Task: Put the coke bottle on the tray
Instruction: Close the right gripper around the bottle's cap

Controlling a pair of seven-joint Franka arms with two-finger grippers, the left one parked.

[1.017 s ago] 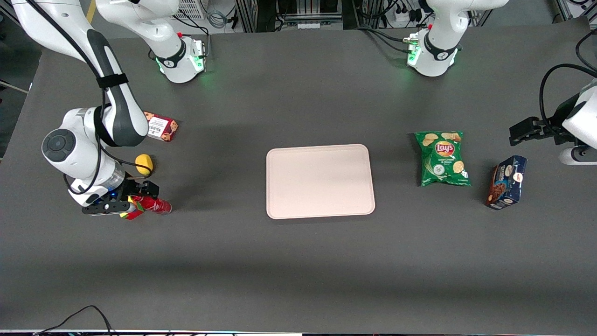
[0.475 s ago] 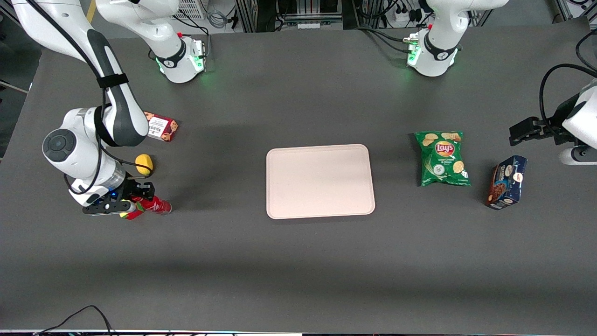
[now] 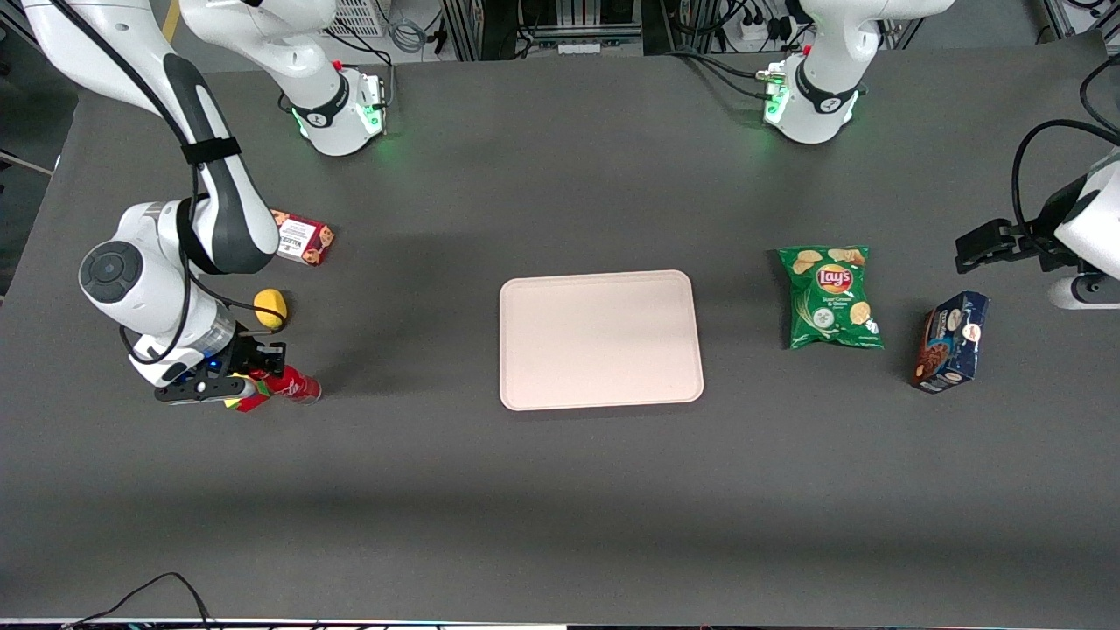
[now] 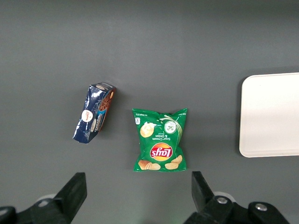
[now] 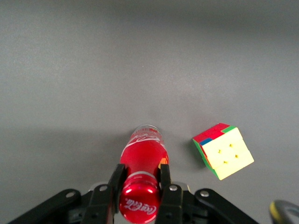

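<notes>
Pincer (image 5: pixel 138 186) closed down on the coke bottle (image 5: pixel 142 168), one finger pressed to each side of the cap end, well above the desk (image 3: pixel 437 507) at the working arm's end. Standing upright between those fingers, long axis running straight out from the pincer, cap end toward the wrist and base pointing away. Seemingly still resting on the desk, though contact underneath not visible. Just beside the bottle, apart from it, a multicoloured puzzle cube (image 5: pixel 223 150) with its yellow face up. A little farther from the front camera than the bottle, a yellow rounded object (image 3: pixel 270 308), and farther again a red cookie box (image 3: pixel 302 239), partly covered by the arm. Well apart sideways, toward the middle of the desk, the tray (image 3: pixel 600 339), bare; getting there needs a lift first, then a long sideways carry toward the parked arm's end. Past the tray, a green chips bag (image 3: pixel 829 297) and a dark blue packet (image 3: pixel 951 340). From the front, bottle neck and most of the cube hidden under the wrist.
</notes>
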